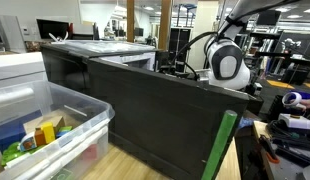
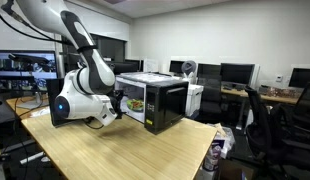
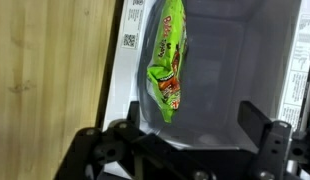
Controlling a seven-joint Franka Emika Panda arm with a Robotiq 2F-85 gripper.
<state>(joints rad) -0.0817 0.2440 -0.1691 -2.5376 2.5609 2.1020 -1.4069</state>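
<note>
Gripper (image 3: pixel 190 125) is released: in the wrist view both fingers stand wide apart w/ nothing btw them, one low at each side of the pic. It points into a microwave (image 2: pixel 165 105), and the cam looks straight into the pale cavity, so the door seems open, tho I can't pick out the door itself. The green snack bag (image 3: pixel 170 65) lies inside on the cavity floor, lengthwise, nearer the side wall that carries a printed label, and well ahead of the fingertips w/ no contact. In an exterior view the gripper (image 2: pixel 117 103) sits just at the oven's front face, above the wooden table (image 2: pixel 115 150); a yellow-green patch there is prob. the bag, too small to be sure. Another exterior view shows only the microwave's (image 1: pixel 145 100) black back, the white wrist behind it, and a clear plastic bin (image 1: pixel 55 120) of coloured items off to the side. Progress, as I judge it: approach is made and the gripper is lined up w/ the opening, but no grasp yet. The bag is untouched and all the handling of it is left.
</note>
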